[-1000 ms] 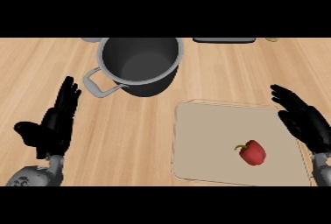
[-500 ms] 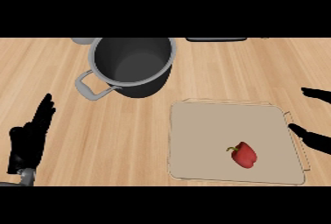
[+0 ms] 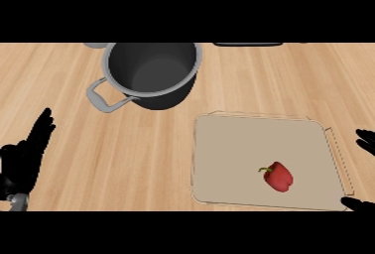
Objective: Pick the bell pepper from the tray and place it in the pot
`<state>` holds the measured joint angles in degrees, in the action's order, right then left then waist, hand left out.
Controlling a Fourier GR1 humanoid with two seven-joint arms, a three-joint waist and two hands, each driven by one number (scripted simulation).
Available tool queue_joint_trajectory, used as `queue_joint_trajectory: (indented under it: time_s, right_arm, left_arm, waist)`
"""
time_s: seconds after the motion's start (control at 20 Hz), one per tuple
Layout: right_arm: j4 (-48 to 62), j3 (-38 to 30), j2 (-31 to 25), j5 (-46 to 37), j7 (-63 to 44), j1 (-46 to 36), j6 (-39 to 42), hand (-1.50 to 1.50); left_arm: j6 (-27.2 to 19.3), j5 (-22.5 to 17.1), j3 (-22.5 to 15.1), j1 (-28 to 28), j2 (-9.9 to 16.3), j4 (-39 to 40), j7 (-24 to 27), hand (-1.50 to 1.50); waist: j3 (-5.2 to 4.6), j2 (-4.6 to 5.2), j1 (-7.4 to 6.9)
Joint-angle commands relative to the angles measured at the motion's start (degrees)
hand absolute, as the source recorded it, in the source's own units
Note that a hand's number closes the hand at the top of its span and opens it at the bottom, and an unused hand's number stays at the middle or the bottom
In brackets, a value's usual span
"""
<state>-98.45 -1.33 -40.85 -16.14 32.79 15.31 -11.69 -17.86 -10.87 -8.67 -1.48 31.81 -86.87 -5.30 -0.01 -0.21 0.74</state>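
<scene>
The bell pepper lay on the tray, in the tray's lower right portion, nearer the right rim than the left. It was red, with a short green stem pointing toward the upper left. No hand touched it.

The tray was a flat beige square with rounded corners and a low rim. It rested on the wooden counter at the right of the head view.

The pot stood upright on the counter, above and to the left of the tray and apart from it. It was dark grey, open at the top, with nothing visible inside. One grey loop handle projected toward the lower left. A second handle showed partly behind the pot's upper left rim.

The left hand was at the lower left edge of the view, well apart from both pot and tray. Its fingers were straight, held close together and pointing up; it held nothing.

The right hand showed only as dark fingertips at the right edge, just beside the tray's right rim, with another dark tip at the lower right corner. Whether its fingers were spread or curled could not be determined.

A dark flat object lay at the top edge, partly cut off.
</scene>
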Motion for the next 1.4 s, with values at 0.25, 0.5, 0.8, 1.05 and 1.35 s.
queue_joint_trajectory:
  time_s: [0.25,0.5,0.8,1.05,1.35]
  right_arm:
    - [-17.5,9.0,-5.9,-14.4,-27.9,-0.8,10.3,-1.50]
    - [-18.5,13.6,-10.9,-21.2,-42.1,-4.7,21.8,-1.50]
    - [-20.9,24.8,-4.5,-23.7,-58.1,-13.6,36.2,-1.50]
    - [-16.1,29.1,5.2,-22.7,-66.9,-23.9,45.5,-1.50]
    - [-8.7,29.5,7.5,-31.1,-62.1,-23.2,44.1,-1.50]
  left_arm:
    - [2.0,0.5,1.1,-0.2,-0.8,1.2,1.7,0.00]
    - [-0.1,2.5,-0.9,0.4,-2.9,-0.2,0.6,0.00]
    - [1.5,2.6,0.2,2.7,-2.9,1.3,-1.0,0.00]
    - [2.0,3.7,1.5,4.2,-3.8,2.5,-1.2,0.00]
    - [3.9,5.9,3.1,-1.3,-5.7,1.3,2.2,0.00]
  waist:
    - [-0.17,0.18,-0.93]
    - [-0.23,0.34,-1.81]
    - [-0.08,0.34,-1.74]
    - [-0.06,0.36,-1.32]
    - [0.01,0.19,-1.02]
